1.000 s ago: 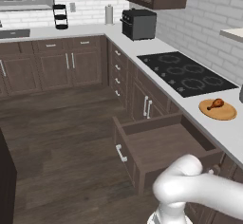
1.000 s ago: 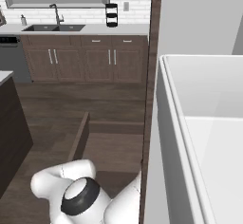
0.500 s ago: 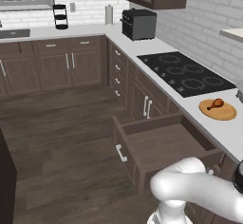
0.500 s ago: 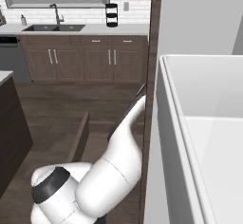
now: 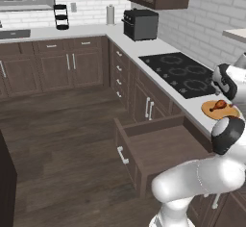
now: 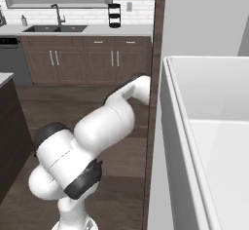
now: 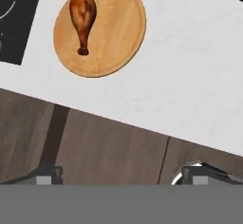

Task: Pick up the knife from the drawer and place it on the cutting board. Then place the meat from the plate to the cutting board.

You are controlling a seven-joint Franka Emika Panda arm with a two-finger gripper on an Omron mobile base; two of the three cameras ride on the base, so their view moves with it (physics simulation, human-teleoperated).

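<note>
Your tool (image 7: 121,178) hangs with its fingers spread wide and empty at the bottom of the hand view. Upper left there, the meat (image 7: 82,16) lies on the plate (image 7: 118,33), which rests on the white tabletop (image 7: 190,85). In the left base view the drawer (image 5: 158,149) stands pulled open at centre, with the plate at the right edge.

Our arm (image 5: 202,178) has swung up from low beside the open drawer (image 5: 158,149) and now reaches over the counter's front edge (image 5: 202,120), beside the plate (image 5: 220,109).
</note>
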